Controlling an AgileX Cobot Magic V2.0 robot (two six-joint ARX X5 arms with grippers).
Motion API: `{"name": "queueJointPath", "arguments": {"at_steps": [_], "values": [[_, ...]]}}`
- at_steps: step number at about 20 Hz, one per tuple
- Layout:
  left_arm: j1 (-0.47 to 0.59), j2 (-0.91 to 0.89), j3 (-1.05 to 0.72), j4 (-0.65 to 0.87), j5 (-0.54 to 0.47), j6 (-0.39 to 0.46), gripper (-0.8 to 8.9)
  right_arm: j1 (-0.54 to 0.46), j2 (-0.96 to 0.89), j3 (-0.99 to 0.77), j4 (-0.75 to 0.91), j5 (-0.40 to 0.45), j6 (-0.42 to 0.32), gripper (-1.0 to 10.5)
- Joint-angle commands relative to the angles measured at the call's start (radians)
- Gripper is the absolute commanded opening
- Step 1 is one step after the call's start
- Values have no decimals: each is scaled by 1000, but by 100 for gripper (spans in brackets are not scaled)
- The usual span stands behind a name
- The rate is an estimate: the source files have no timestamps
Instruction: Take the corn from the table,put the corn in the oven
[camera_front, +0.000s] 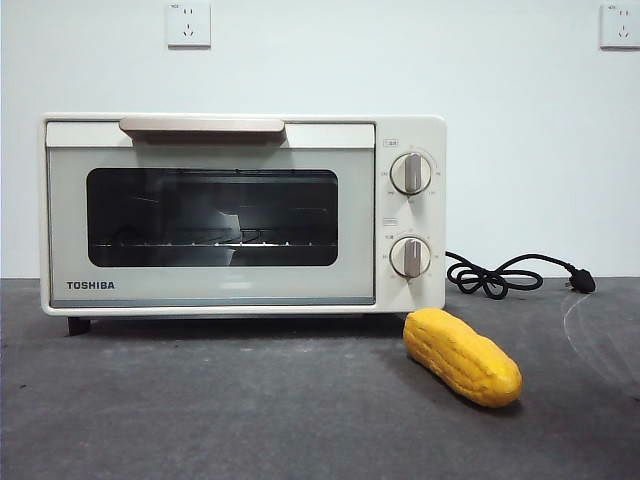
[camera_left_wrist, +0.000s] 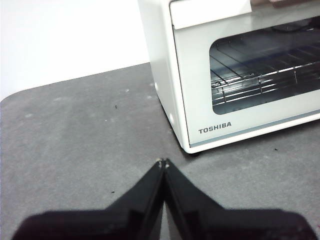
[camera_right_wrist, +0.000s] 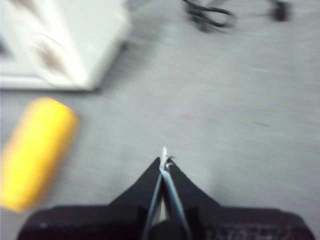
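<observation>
Corn: the corn (camera_front: 462, 356) lies on its side in the lower right of the front view, on the table (camera_front: 250, 410), slanting from upper left to lower right. Nothing holds it.
Corn and oven: its upper end sits just in front of the oven's (camera_front: 240, 215) lower right corner, below the two knobs (camera_front: 410, 215); whether it touches the oven I cannot tell.
Oven: it fills the left and middle of the front view, door shut, the bar handle (camera_front: 202, 125) along the top edge of the door, a wire rack visible behind the glass.
Open room: bare table spreads across the whole foreground left of the corn and on to the right edge of the frame.
Cord: the black cord (camera_front: 500, 274) lies coiled on the table right of the oven, behind the corn and well apart from it.
Right gripper: the right gripper (camera_right_wrist: 164, 162) has its jaws pressed together and holds nothing; in its blurred wrist view it is above bare table, the corn (camera_right_wrist: 35, 152) apart from it at the left edge.
Left gripper: the left gripper (camera_left_wrist: 163, 164) is also closed and empty, above bare table near the oven's (camera_left_wrist: 200, 100) corner by the TOSHIBA mark.
Wall: two sockets (camera_front: 189, 23) sit at the top of the front view.
</observation>
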Motion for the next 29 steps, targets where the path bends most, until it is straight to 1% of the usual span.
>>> {"name": "queueJointPath", "arguments": {"at_steps": [1,2,3,5,6,7,8,10,13,15,18,21,23,25,27,29], "values": [[2,1,-5,6,5,4,-4,-1,0,-7,63,-42,287,-11],[2,1,-5,16,35,-24,-4,-1,0,-7,87,-40,386,-11],[2,1,-4,28,75,-91,-3,-1,0,-7,110,-39,462,-11],[2,1,-4,42,138,-297,-4,-1,0,-7,183,-26,507,-11],[2,1,-4,55,166,-401,-4,-1,0,-6,211,-12,517,-11],[2,2,-4,55,189,-480,-3,-1,0,-6,230,-8,541,-11],[2,2,-4,47,196,-528,-3,-1,0,-6,236,-8,557,-11],[2,2,-4,23,206,-592,-3,-1,0,-6,225,-2,589,-11],[1,5,-4,10,219,-642,-3,-1,0,-6,202,5,598,-11],[1,8,-4,11,219,-644,-3,-1,0,-6,180,5,618,-11],[1,10,-4,11,221,-646,-4,-1,0,-6,151,3,622,2],[1,10,-4,24,301,-669,-4,-1,0,-6,154,-22,637,1],[1,15,-4,55,381,-669,-4,-1,0,-6,187,-47,640,1],[1,23,-2,90,462,-671,-4,-1,0,-6,246,-90,640,1],[1,33,8,101,506,-679,-5,-1,0,-6,309,-130,642,1],[1,48,30,85,521,-694,-5,-1,3,-5,361,-170,671,1]]}}
